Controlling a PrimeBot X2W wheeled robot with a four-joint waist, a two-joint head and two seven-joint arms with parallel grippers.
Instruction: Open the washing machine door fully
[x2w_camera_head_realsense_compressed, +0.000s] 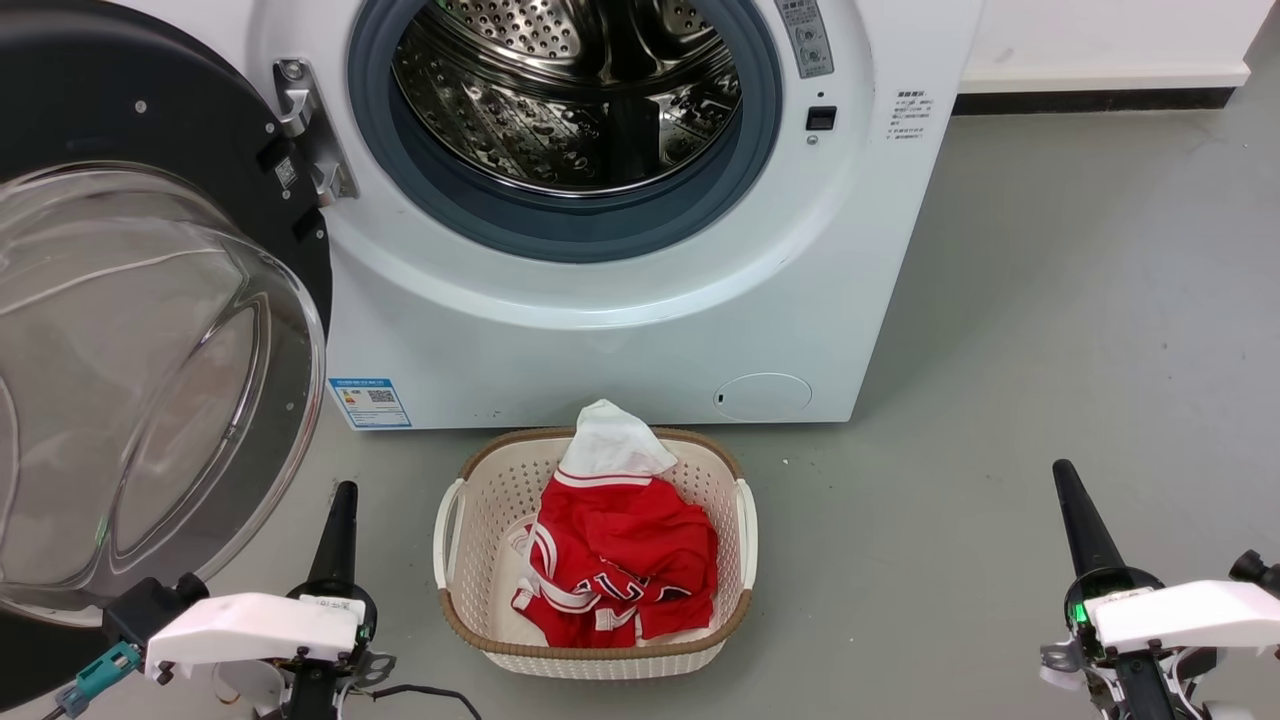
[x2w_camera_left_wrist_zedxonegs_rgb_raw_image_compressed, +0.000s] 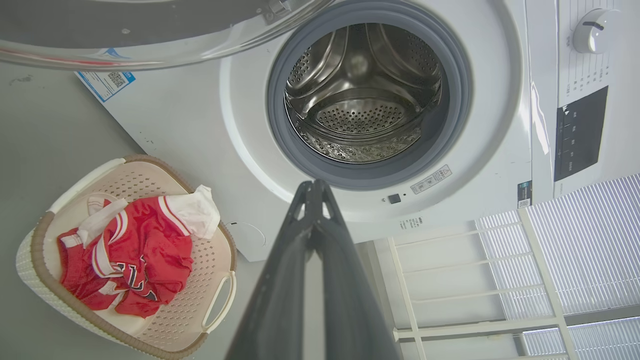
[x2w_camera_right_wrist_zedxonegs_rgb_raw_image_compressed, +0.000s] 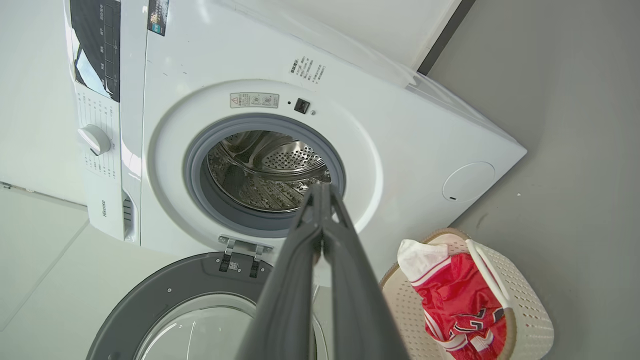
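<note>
Dark fingers of the left gripper (x2w_camera_head_realsense_compressed: 343, 500) rise at 7 o'clock in the head view, pressed together to one point. The right gripper (x2w_camera_head_realsense_compressed: 1068, 480), at 5 o'clock, has its fingers pressed together too. Each wrist view shows the tips meeting with nothing pinched. Both hang over the grey floor (x2w_camera_head_realsense_compressed: 1050, 300), a smooth matt surface with a few pale specks, and touch nothing.

At 9 o'clock the washing machine door (x2w_camera_head_realsense_compressed: 130, 350) stands swung wide on its metal hinge (x2w_camera_head_realsense_compressed: 310, 130), its black ring turned outward and its glass bowl bulging toward the camera, just beside the left gripper. The washing machine (x2w_camera_head_realsense_compressed: 600, 330) stands on the floor at 12 o'clock, its steel drum (x2w_camera_head_realsense_compressed: 570, 100) showing inside the grey gasket (x2w_camera_head_realsense_compressed: 560, 225). A blue label (x2w_camera_head_realsense_compressed: 370, 402) sits at its 7 o'clock corner and a round cap (x2w_camera_head_realsense_compressed: 763, 396) at 5 o'clock.

Behind, at 1 o'clock, a white wall (x2w_camera_head_realsense_compressed: 1100, 35) meets the floor along a dark skirting strip (x2w_camera_head_realsense_compressed: 1090, 100).

At 6 o'clock a cream laundry basket (x2w_camera_head_realsense_compressed: 600, 660) sits on the floor just before the machine, holding a red garment (x2w_camera_head_realsense_compressed: 620, 550) topped by a white cloth (x2w_camera_head_realsense_compressed: 615, 440).
</note>
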